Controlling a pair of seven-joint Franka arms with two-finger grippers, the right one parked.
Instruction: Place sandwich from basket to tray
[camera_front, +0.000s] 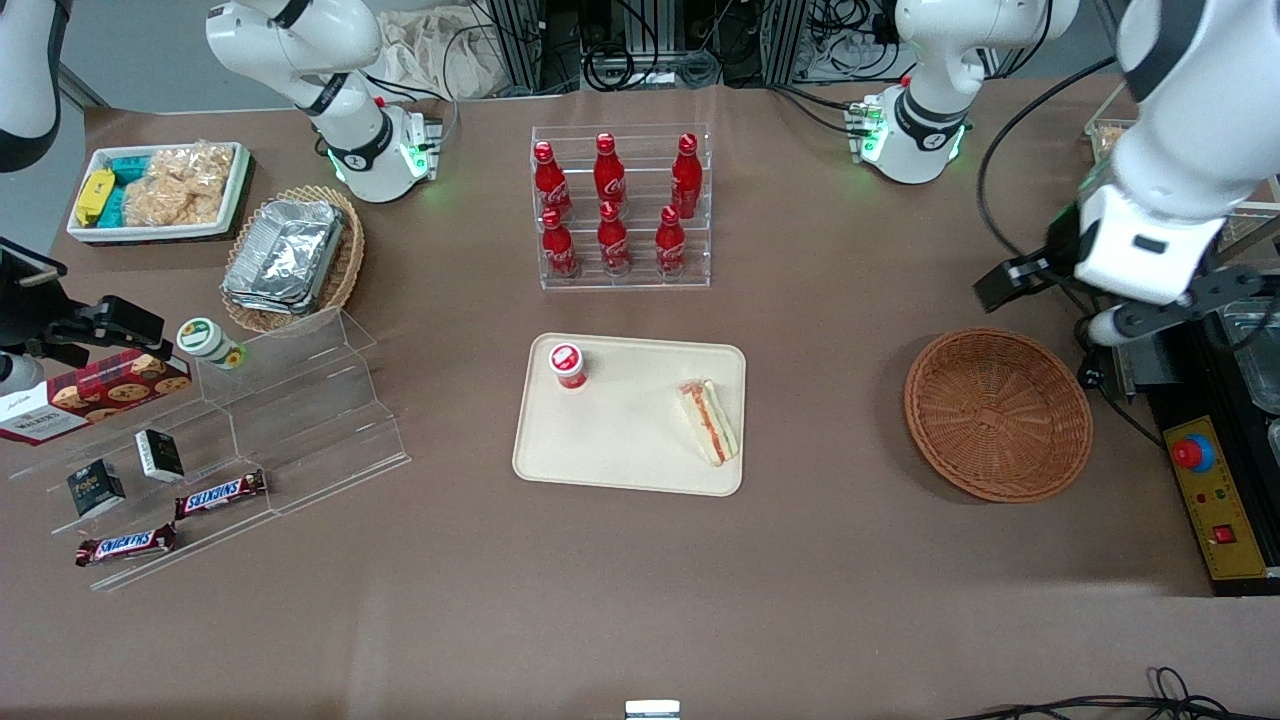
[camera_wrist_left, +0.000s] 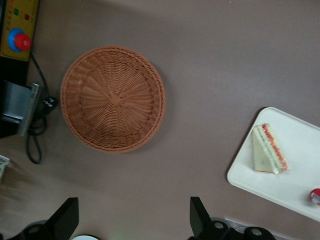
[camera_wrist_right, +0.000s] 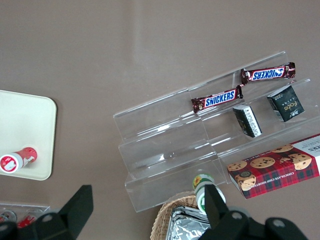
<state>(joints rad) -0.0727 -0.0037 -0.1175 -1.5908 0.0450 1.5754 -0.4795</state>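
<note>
The sandwich (camera_front: 710, 422) (camera_wrist_left: 269, 150) lies on the beige tray (camera_front: 630, 440) (camera_wrist_left: 300, 175), near the tray's edge that faces the basket. The reddish-brown wicker basket (camera_front: 997, 413) (camera_wrist_left: 112, 98) sits on the table toward the working arm's end and holds nothing. My gripper (camera_front: 1003, 283) (camera_wrist_left: 132, 200) hangs well above the table, a little farther from the front camera than the basket. It is open, with only bare tabletop showing between its fingers.
A red-capped cup (camera_front: 568, 365) stands on the tray. A rack of cola bottles (camera_front: 620, 205) is farther back. A control box with a red button (camera_front: 1210, 490) lies beside the basket. An acrylic step shelf with snacks (camera_front: 250, 420) stands toward the parked arm's end.
</note>
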